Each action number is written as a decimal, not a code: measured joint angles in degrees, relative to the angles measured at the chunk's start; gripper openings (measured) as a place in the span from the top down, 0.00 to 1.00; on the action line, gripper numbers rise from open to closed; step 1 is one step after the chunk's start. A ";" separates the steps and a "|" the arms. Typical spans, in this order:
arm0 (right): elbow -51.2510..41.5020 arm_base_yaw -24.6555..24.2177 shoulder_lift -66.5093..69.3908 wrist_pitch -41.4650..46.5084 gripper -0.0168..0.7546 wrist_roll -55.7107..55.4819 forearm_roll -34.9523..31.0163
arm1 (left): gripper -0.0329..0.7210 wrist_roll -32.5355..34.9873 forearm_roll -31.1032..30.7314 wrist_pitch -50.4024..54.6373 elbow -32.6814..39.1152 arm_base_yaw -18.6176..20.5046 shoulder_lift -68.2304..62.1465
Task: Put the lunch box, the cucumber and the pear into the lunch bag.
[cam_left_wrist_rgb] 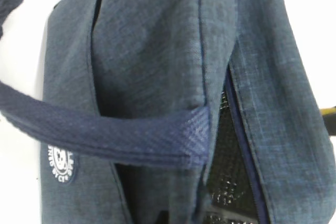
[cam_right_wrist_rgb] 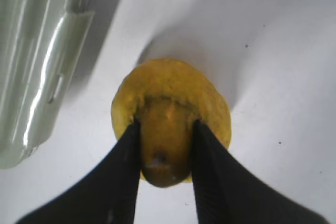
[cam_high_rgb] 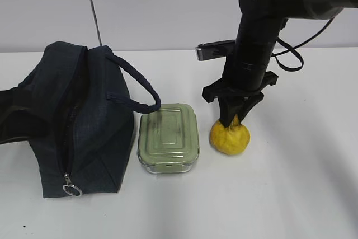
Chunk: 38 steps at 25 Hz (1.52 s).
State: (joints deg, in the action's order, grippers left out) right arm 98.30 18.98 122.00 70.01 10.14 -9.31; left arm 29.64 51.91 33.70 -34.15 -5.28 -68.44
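Three of the task's things show on the white table point(cam_high_rgb: 313, 194): the pear point(cam_high_rgb: 230, 137), the lunch box point(cam_high_rgb: 168, 137) and the lunch bag point(cam_high_rgb: 72, 118); the cucumber is in none of the views. The pear stands upright near the middle of the table, slightly right of centre, its brownish neck pointing up. The right gripper point(cam_right_wrist_rgb: 166, 145) comes down on it from above, and its two black fingers point(cam_right_wrist_rgb: 123, 177) press against either side of the neck, so the gripper is closed on the pear, which rests on the table. Just left of the pear, with a narrow strip of bare table between them, lies the lunch box, its sage-green lid up and its long sides running toward the front edge. The bag lies touching or just beside the box's left side, one loop handle point(cam_high_rgb: 137, 85) arching over the box's back left corner; its zipper is parted along the top, the silver ring pull point(cam_high_rgb: 71, 189) at the end nearest the front edge. Wide bare table lies to the right of the pear and in front of all three things. The left gripper is not visible in its own wrist view, which is filled by navy fabric point(cam_left_wrist_rgb: 152, 51), a handle strap point(cam_left_wrist_rgb: 105, 135) and a slit of foil lining point(cam_left_wrist_rgb: 226, 177); it is shut, though what it holds, if anything, cannot be told.
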 joint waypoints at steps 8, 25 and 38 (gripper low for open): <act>9.53 0.00 -0.20 0.00 0.68 0.00 -5.11 | 0.98 0.00 0.00 0.00 0.00 0.00 0.00; 19.49 5.54 -0.72 0.13 0.69 12.30 -47.46 | 0.98 0.00 0.00 0.09 0.00 0.00 0.00; 19.49 8.73 6.78 -6.83 0.47 14.73 -46.39 | 0.98 0.00 -0.05 0.44 0.00 0.00 0.00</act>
State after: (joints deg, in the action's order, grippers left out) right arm 117.79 27.71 128.78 63.18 24.87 -55.70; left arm 29.64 51.86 34.14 -34.15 -5.28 -68.44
